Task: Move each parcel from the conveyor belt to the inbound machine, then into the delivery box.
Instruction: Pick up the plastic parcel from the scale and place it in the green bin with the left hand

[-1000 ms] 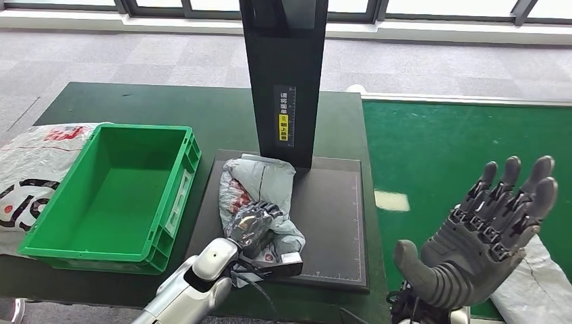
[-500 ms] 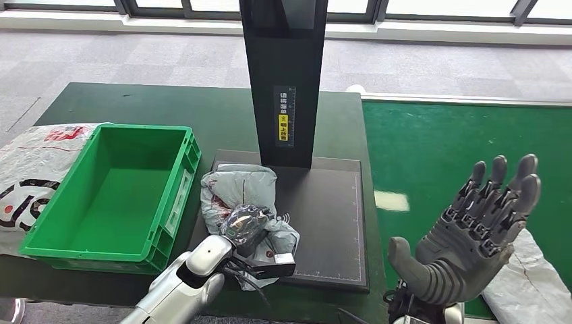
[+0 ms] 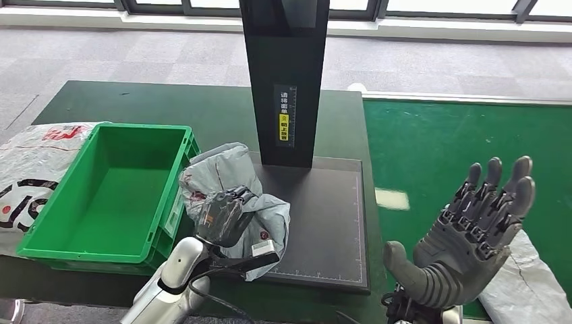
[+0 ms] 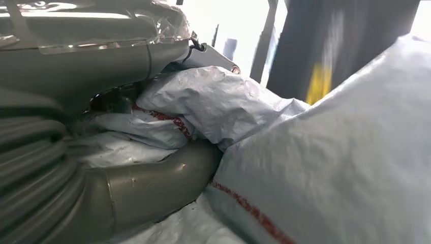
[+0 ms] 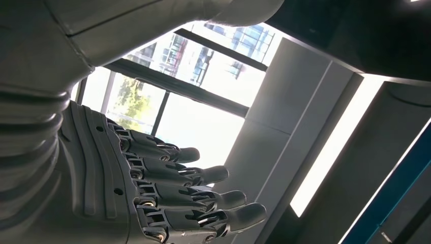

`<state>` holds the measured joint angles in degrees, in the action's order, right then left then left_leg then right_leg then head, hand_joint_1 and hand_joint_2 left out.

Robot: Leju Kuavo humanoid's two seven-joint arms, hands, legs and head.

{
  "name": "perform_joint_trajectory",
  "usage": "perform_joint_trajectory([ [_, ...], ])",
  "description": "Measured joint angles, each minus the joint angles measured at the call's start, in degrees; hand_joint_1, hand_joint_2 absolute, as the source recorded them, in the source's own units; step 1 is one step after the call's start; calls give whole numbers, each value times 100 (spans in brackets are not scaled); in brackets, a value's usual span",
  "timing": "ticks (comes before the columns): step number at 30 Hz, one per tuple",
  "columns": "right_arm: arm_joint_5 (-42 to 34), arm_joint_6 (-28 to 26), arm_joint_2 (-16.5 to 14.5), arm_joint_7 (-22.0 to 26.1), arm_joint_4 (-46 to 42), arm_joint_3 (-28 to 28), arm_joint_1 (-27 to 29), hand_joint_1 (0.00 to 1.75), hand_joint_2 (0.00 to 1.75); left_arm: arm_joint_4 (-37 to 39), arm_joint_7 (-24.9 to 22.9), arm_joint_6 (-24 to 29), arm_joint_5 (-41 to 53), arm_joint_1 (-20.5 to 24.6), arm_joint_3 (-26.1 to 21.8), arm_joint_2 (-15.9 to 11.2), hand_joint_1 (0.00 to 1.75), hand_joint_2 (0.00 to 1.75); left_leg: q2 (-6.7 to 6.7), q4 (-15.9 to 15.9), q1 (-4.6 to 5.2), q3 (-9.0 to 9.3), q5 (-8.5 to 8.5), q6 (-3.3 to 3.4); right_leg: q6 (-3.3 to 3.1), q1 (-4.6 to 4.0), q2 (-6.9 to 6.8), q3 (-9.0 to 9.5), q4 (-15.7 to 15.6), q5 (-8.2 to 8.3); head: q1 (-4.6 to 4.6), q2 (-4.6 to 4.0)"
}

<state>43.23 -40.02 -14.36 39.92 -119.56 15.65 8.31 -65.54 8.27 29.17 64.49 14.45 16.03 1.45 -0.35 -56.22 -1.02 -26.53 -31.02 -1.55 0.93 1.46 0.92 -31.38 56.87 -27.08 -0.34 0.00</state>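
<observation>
My left hand (image 3: 221,217) grips a crumpled grey plastic parcel (image 3: 229,177) with red print, lifted over the left edge of the black scanner plate (image 3: 330,223), close to the green box (image 3: 108,196). In the left wrist view the grey thumb (image 4: 152,188) presses into the parcel's (image 4: 325,152) folds. My right hand (image 3: 465,236) is raised upright over the green conveyor belt (image 3: 438,148), fingers spread and holding nothing; the right wrist view shows its fingers (image 5: 203,198) apart. Another white parcel (image 3: 533,283) lies on the belt beneath the right hand.
The black scanner column (image 3: 284,81) rises at the back of the plate. A white printed bag (image 3: 27,169) lies left of the green box, whose inside is bare. The dark green table (image 3: 168,108) extends behind.
The left hand has carried the parcel left and up, from the plate's middle toward the green box. The right hand has sunk slightly and stayed open.
</observation>
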Motion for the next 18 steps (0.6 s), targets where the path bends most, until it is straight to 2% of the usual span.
perform_joint_trajectory([
  [3, 17, 0, 0, 1, -9, 35, 20, 0, 175, -628, 220, 772, -254, -134, -138, 64, 175, 175, -5, -1, 1, -9, -1, 1, 0, 0, -7, -10, -2, 0, -1, 0],
  [5, 15, 0, 0, 2, -9, 49, 21, 0, 175, -997, 372, 1006, -351, -155, -251, 89, 175, 175, -6, -1, 1, -33, -2, 1, 0, 0, -8, -11, -2, -1, -1, 0],
  [11, 1, 0, 0, 2, -9, 51, 44, 0, 175, -1800, 854, 1089, -358, -210, -770, 251, 175, 175, -3, 0, 0, -50, -3, 2, 0, -1, -6, -12, -2, -1, -1, 0],
  [18, -98, 0, 5, 1, 1, 64, 41, 0, 175, -2088, 1227, 1091, -522, -151, -1413, 416, 175, 175, -4, 0, 0, -52, -2, 1, 0, -1, -6, -14, -1, -2, -1, 0],
])
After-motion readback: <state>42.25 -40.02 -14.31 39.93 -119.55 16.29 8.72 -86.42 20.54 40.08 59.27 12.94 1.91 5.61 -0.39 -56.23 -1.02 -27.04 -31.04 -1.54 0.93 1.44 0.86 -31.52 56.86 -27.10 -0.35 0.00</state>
